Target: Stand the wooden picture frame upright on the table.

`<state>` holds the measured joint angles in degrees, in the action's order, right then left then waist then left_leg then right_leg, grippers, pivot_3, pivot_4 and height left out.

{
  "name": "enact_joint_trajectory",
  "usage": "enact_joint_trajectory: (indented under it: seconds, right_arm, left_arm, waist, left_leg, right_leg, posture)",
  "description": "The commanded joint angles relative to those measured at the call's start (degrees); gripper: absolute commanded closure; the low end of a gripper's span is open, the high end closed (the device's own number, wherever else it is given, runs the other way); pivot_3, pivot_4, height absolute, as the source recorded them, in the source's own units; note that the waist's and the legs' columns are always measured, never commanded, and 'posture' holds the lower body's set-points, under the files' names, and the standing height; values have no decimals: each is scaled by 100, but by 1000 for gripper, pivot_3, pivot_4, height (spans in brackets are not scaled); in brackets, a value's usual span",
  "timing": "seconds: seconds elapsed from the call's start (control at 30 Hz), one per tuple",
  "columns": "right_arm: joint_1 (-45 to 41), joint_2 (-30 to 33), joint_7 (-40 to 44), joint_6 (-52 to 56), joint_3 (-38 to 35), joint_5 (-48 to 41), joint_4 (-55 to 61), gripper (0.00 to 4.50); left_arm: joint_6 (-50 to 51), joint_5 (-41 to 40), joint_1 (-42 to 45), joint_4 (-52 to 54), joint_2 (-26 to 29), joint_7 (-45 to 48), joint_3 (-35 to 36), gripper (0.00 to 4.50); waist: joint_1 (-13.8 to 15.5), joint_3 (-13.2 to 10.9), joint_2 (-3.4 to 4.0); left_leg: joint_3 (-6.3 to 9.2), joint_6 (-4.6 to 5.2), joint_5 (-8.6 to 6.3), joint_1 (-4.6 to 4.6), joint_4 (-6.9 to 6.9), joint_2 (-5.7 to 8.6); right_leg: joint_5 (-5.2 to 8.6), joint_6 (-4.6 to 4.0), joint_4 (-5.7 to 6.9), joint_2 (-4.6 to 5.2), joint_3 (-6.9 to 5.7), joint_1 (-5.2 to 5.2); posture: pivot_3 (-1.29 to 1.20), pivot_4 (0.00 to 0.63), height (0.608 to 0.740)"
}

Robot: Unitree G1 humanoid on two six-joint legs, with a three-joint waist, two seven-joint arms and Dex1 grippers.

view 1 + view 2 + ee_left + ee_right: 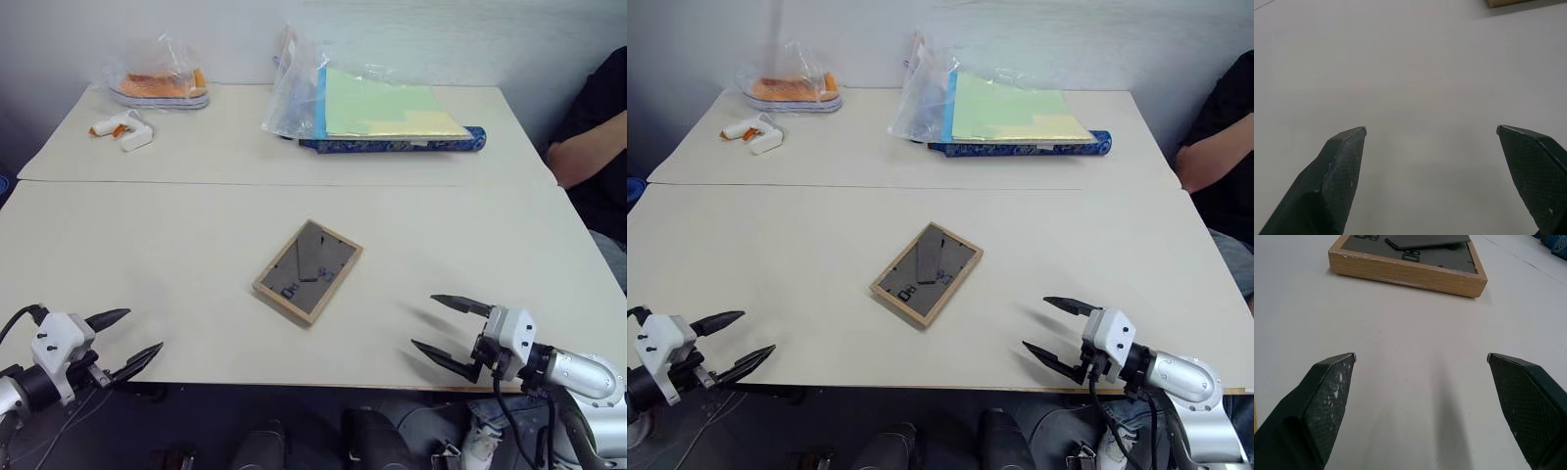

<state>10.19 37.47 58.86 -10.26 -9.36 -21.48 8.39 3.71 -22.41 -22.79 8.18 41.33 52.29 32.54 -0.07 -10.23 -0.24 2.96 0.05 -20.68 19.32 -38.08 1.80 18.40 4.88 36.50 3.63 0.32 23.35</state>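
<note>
1. The wooden picture frame (pixel 308 271) lies face down mid-surface (pixel 147 245), dark back and folded stand up, so nothing props it yet.
2. I hold the right gripper (pixel 446 330) spread and empty nearby, aimed toward it.
3. The left gripper (pixel 125 338) is spread and empty, well apart.

white gripper (pixel 436 325) housings, black pointed fingers (pixel 460 305), silver forearm, black cables

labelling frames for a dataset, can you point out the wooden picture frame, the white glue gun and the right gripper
small rectangular light-wood picture frame (pixel 308 271): left eye view, on its dark grey back panel
white glue gun (pixel 124 128): left eye view, on its body
right gripper (pixel 439 326): left eye view, midway between its open black fingertips
</note>
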Motion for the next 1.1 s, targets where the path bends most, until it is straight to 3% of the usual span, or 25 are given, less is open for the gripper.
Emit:
enact_joint_trajectory:
  seconds: [0.03,0.13,0.27,0.4,0.53,0.63,0.87,1.1]
  right_arm:
    - [0,-35,32,-186,-30,-28,-13,58]
    - [-23,-24,148,-238,64,-47,-22,58]
    - [-130,-80,64,183,451,2,309,848]
    - [-496,-173,-310,687,949,429,422,2208]
    - [-1241,-637,-931,830,1416,1077,36,3680]
    - [-1744,-939,-1241,1074,1700,1390,-246,4474]
    - [-2524,-1267,-1476,1356,1899,1588,-462,4474]
    - [-2712,-1109,-1337,1492,1795,1516,-464,4474]
  left_arm:
    - [-27,-76,-28,78,43,73,58,0]
    - [382,-274,3,276,116,128,-5,0]
    - [1035,-418,900,591,207,-254,-485,500]
    - [1426,111,2133,416,218,-702,-1369,1743]
    - [1321,779,3616,-515,-196,-991,-2457,3041]
    - [1157,1029,4218,-1082,-486,-915,-2953,3830]
    - [1107,1018,4309,-1046,-704,-197,-3721,3830]
    - [1308,952,3870,-593,-789,-310,-3639,3830]
  waist:
    - [0,0,0]
    - [-1,0,0]
    - [50,0,-2]
    - [75,3,-4]
    - [39,4,-6]
    - [-17,4,-8]
    - [-29,5,-8]
    - [-6,5,-8]
  left_leg:
    - [0,0,0,0,0,0]
    - [0,0,0,0,0,0]
    - [0,0,0,0,0,0]
    - [6,-7,4,1,-4,2]
    - [2,-15,8,10,-6,5]
    - [-5,-17,9,18,-10,5]
    - [-10,-25,14,79,-40,3]
    - [-7,-21,10,114,-89,5]
  right_leg:
    - [0,0,0,0,0,0]
    - [0,0,0,0,0,0]
    - [0,0,1,0,0,0]
    - [-1,2,9,0,-3,2]
    - [-2,4,11,-8,-4,17]
    - [-2,4,19,-11,-2,28]
    - [-2,3,51,-12,-1,93]
    - [-2,4,76,-9,-1,117]
  posture:
    - [0,150,740]
    - [0,150,740]
    - [0,150,740]
    - [0,150,740]
    - [0,150,740]
    - [0,150,740]
    - [0,150,740]
    - [0,150,740]
